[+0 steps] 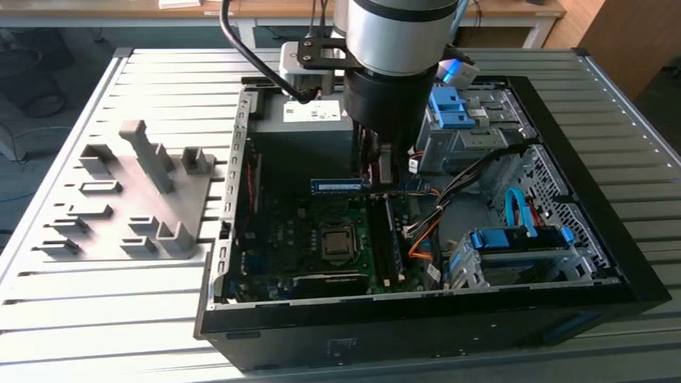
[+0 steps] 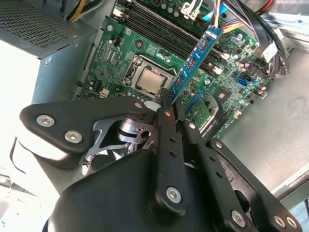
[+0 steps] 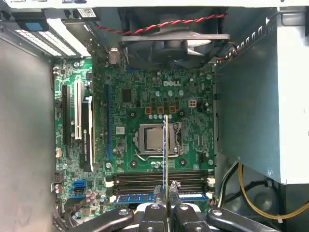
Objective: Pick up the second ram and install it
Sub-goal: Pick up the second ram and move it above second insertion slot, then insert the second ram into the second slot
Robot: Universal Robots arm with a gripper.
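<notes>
Second ram (image 2: pixel 195 58) hangs edge-down in pincer (image 2: pixel 171 99), over motherboard (image 2: pixel 120 53).

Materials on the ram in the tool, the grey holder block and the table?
Second ram: looks like lacquered circuit board, blue-green, with dark chips and a pale label; clamped in the tool. Holder block: probably plastic, uniform matte grey. Table: likely aluminium, pale slatted profiles with a soft sheen.
</notes>
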